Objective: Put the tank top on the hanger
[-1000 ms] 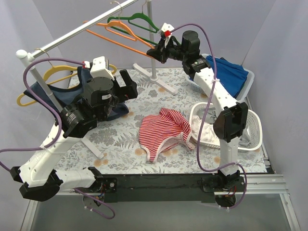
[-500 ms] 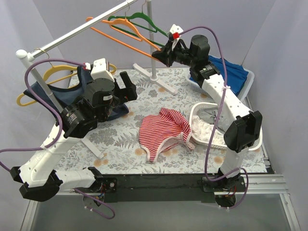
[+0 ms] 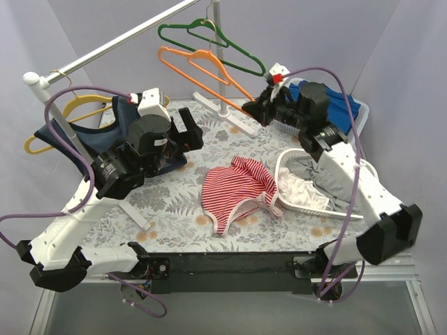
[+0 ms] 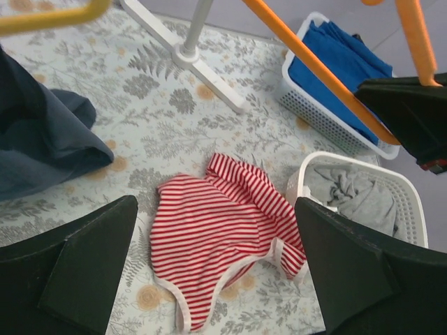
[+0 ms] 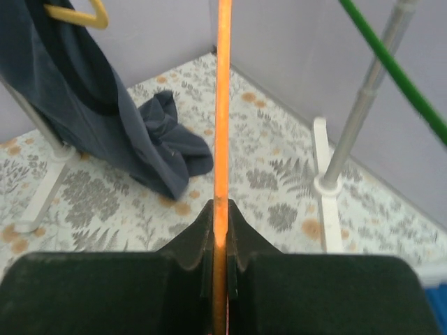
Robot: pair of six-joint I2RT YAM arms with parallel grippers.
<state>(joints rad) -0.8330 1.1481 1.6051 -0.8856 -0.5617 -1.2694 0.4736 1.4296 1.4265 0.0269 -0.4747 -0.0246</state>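
The red-and-white striped tank top (image 3: 236, 190) lies crumpled on the floral table, also seen in the left wrist view (image 4: 216, 234). My right gripper (image 3: 257, 107) is shut on the lower bar of the orange hanger (image 3: 201, 66), holding it in the air off the rail; its jaws clamp the orange bar (image 5: 223, 125) in the right wrist view. My left gripper (image 3: 183, 130) is open and empty, raised above and to the left of the tank top. The orange bar (image 4: 321, 70) crosses the top of the left wrist view.
A green hanger (image 3: 206, 35) hangs on the metal rail (image 3: 105, 47). A navy top on a yellow hanger (image 3: 66, 129) hangs at the left. A white basket (image 3: 328, 202) with grey cloth sits right of the tank top; a basket with blue cloth (image 3: 346, 105) stands behind.
My right arm has swung right with the orange hanger, pulling it off the rail and over the table. The left arm has hardly moved.
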